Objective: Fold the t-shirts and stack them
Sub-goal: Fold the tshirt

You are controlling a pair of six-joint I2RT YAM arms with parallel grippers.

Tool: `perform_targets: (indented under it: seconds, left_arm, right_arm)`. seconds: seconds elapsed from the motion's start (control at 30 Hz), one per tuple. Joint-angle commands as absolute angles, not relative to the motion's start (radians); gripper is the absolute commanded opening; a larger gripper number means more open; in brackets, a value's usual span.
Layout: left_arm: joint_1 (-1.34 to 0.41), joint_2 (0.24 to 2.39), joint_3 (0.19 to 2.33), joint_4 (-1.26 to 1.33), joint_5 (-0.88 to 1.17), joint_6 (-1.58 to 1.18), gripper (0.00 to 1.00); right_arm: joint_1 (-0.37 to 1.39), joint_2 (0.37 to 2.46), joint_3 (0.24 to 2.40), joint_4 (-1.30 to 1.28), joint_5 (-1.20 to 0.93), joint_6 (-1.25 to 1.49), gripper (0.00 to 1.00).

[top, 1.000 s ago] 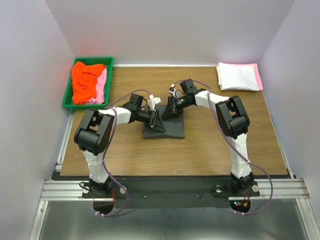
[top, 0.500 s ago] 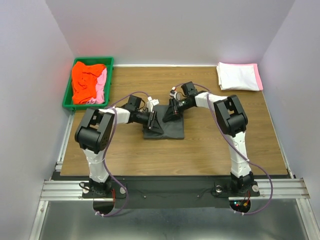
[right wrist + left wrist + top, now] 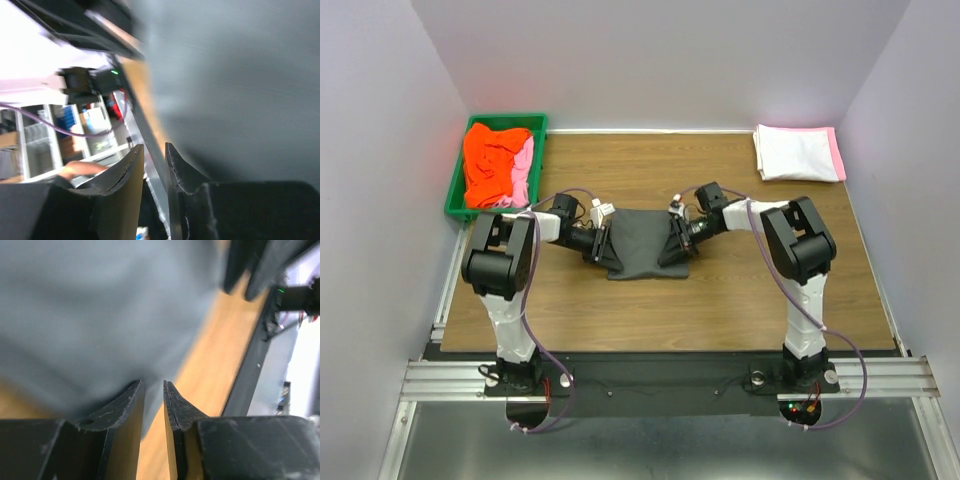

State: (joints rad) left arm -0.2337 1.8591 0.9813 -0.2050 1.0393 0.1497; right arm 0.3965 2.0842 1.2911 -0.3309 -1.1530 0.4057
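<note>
The top view is evenly and softly lit from above, sharp across the frame, with only faint shadows under the arms on the wooden surface point(image 3: 720, 290). Both wrist views are heavily blurred: the dark grey cloth point(image 3: 90, 315) is a smear in each. Bright white glare washes out the right edge of the left wrist view and the upper left of the right wrist view.

Overhead view; two close wrist views

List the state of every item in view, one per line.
Grey t-shirt: partly folded, lying mid-table between both end effectors.
Orange-red t-shirt: crumpled in bin.
Pink t-shirt: crumpled in bin.
White t-shirt: folded, far right corner.
Green bin: holding shirts.
</note>
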Motion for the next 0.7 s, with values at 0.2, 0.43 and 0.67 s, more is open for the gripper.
perform_targets:
  seconds: [0.2, 0.43, 0.67]
  left_arm:
    - [-0.141, 1.996, 1.003, -0.258, 0.986, 0.181, 0.33]
    - [-0.133, 1.823, 1.095, -0.419, 0.98, 0.334, 0.33]
    - [-0.306, 1.626, 1.209, -0.361, 0.76, 0.399, 0.41]
  right_arm:
    - [0.304, 2.215, 1.316, -0.403, -1.049, 0.272, 0.25]
    - [0.299, 2.039, 1.376, -0.532, -1.103, 0.172, 0.31]
    - [0.255, 1.878, 1.283, -0.542, -0.973, 0.196, 0.42]
